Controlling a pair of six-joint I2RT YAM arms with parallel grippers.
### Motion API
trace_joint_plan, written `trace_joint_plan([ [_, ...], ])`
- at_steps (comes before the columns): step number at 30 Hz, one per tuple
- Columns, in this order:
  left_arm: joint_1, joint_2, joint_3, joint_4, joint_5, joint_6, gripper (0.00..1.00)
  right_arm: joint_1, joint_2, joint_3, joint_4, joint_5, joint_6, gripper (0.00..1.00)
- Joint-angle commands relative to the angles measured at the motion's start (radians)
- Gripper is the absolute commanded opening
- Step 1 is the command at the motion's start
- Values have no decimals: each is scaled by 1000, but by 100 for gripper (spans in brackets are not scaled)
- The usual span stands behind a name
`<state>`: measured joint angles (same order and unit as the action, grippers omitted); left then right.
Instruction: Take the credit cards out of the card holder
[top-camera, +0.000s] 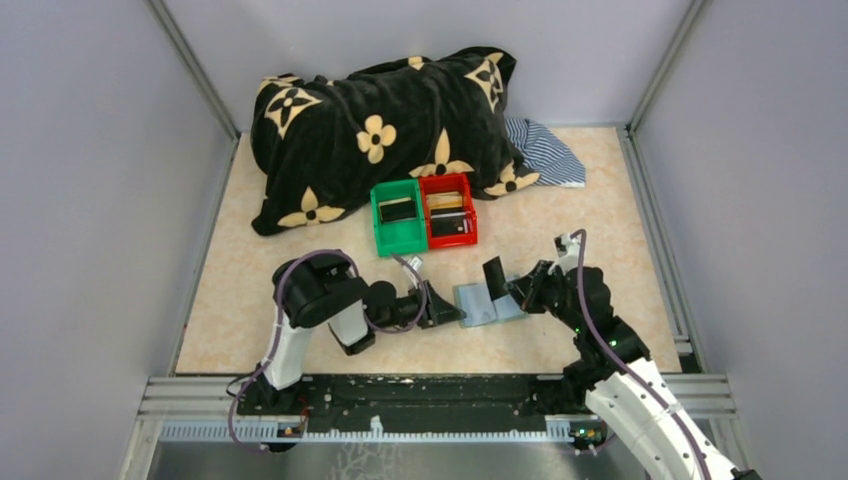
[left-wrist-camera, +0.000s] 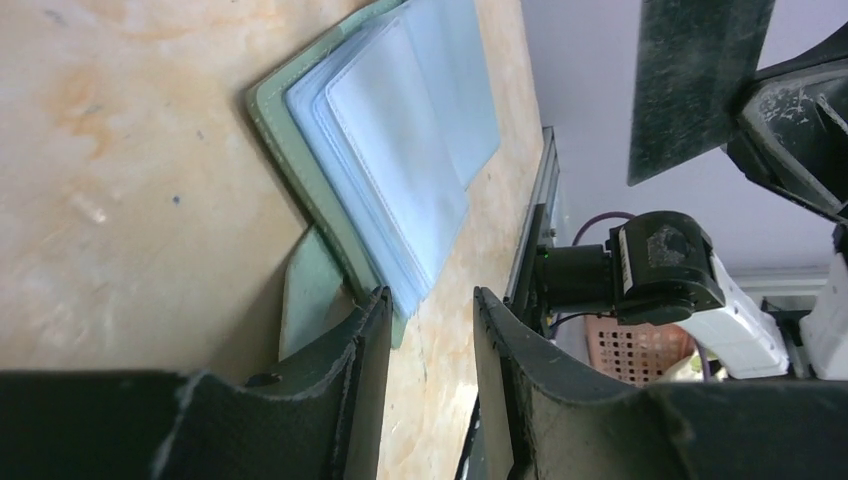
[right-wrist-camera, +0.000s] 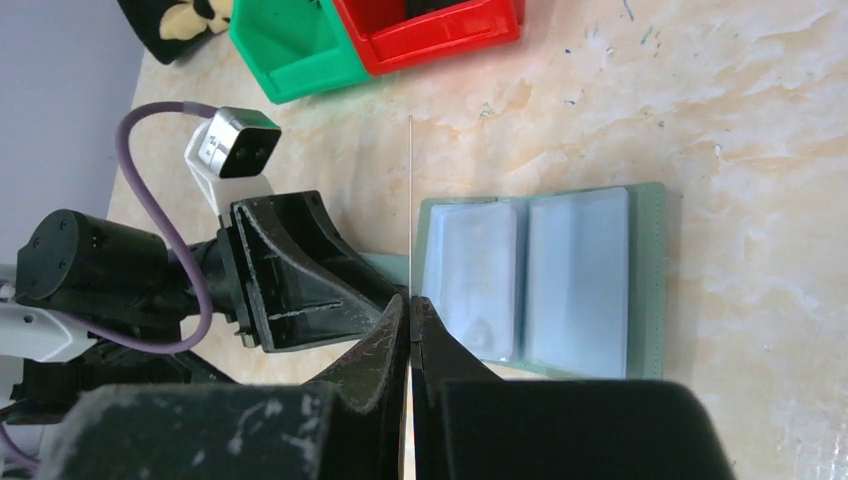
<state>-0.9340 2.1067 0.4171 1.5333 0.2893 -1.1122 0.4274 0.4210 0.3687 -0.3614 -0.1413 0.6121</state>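
Because the credit card (top-camera: 494, 279) is thin, stiff and smooth, I judge it can slip easily, so the long edge is the best place to pinch it. My right hand (right-wrist-camera: 410, 312) is clenched on this dark card, which is held in the air above the card holder (right-wrist-camera: 545, 280). That holder lies open on the desk (top-camera: 600, 200), grey-green outside with pale blue pockets inside, and it looks soft and light. My left hand (left-wrist-camera: 432, 300) is released, jaws apart at its corner.

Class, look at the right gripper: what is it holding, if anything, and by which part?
A dark credit card, held in the air above the table, pinched by its long edge in the shut right gripper.
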Motion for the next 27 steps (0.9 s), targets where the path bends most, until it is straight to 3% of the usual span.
trace_joint_plan([
  [1,8,-117,-60,-24,-35,87,42,-8,11,45,57,-55,-12,0],
  [6,12,-242,-68,171,54,64,44,-8,52,41,138,-161,-9,0],
  [10,11,-299,-34,118,67,110,45,-9,69,52,204,-252,6,0],
  [19,15,-210,4,253,70,45,46,-7,77,67,243,-310,41,0],
  [27,16,-213,27,255,76,54,46,-7,67,47,252,-331,64,0],
])
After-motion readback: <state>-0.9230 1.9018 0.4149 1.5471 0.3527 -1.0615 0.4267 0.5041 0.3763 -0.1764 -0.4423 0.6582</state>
